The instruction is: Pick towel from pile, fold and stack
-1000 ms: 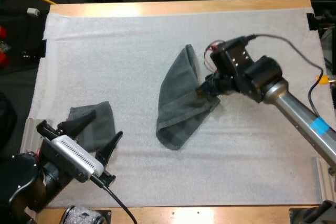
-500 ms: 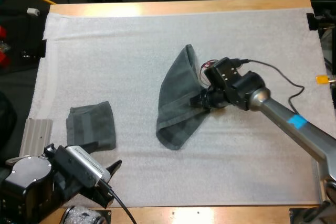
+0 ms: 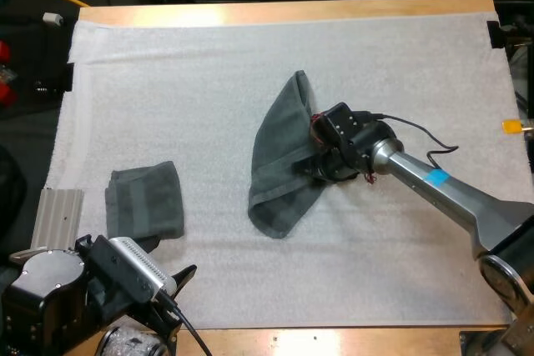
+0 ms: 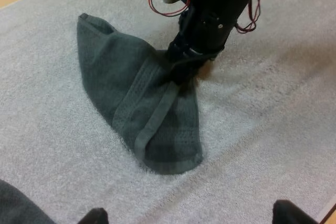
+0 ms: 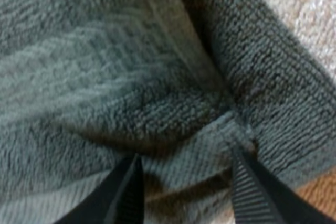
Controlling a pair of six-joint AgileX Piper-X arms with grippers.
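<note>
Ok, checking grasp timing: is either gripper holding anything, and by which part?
Nothing is gripped yet. The right gripper has its fingers apart astride the edge of the larger towel; the left gripper is open and empty.

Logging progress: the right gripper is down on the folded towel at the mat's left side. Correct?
Not quite. The right gripper is down on the crumpled towel in the middle of the mat. The folded towel at the mat's left side lies apart from it. The high view shows this.

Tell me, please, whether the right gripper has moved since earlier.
Yes. The right gripper has come down over the right edge of the crumpled towel, with only a small sideways move.
</note>
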